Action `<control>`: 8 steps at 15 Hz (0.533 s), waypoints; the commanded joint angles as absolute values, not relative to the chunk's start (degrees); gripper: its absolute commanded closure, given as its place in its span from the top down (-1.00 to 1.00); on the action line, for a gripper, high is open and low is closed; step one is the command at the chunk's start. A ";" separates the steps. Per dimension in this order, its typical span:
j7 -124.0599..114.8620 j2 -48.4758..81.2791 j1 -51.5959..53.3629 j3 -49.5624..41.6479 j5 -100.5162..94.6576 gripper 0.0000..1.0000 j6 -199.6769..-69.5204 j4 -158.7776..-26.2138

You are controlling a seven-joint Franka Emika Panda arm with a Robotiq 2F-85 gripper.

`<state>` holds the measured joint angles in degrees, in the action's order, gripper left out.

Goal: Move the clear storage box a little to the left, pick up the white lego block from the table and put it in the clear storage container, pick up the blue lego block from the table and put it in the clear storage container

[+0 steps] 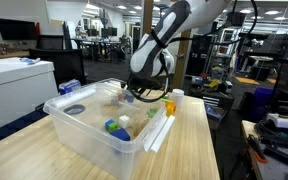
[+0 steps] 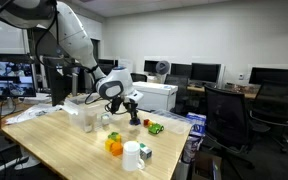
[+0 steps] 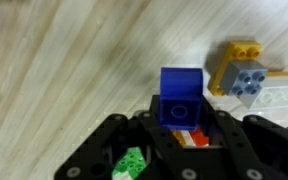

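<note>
Clear translucent rectangular plastic storage box (image 1: 84, 125) sits nearest the camera in an exterior view, at the near left of the table, upright with its thick rim up. Small pieces lie inside it, blue, green and white ones among them.

Light wooden table (image 1: 189, 150) carries everything.

White-and-black robot arm (image 1: 164, 40) reaches down from the far side. Its gripper (image 1: 142, 95) is low over the table, just beyond the box's far rim and outside the box.

Wrist view: gripper (image 3: 181, 112) is over bare wood with the blue lego block (image 3: 181, 90) between the fingers, one dark pad close on each side. The block is held a little above the table. The fingers are clamped on it.

Right of the blue block and clear of it is a yellow-and-grey lego cluster (image 3: 236, 72), with a white lego block (image 3: 282, 95) against its right side.
</note>
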<state>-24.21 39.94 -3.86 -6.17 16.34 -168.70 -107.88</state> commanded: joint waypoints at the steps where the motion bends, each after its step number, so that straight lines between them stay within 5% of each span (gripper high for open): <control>1: -21.01 32.27 -6.27 -3.39 18.38 -0.74 -171.05 -113.67; 8: -17.73 22.71 -6.02 2.16 18.09 -0.74 -171.57 -120.55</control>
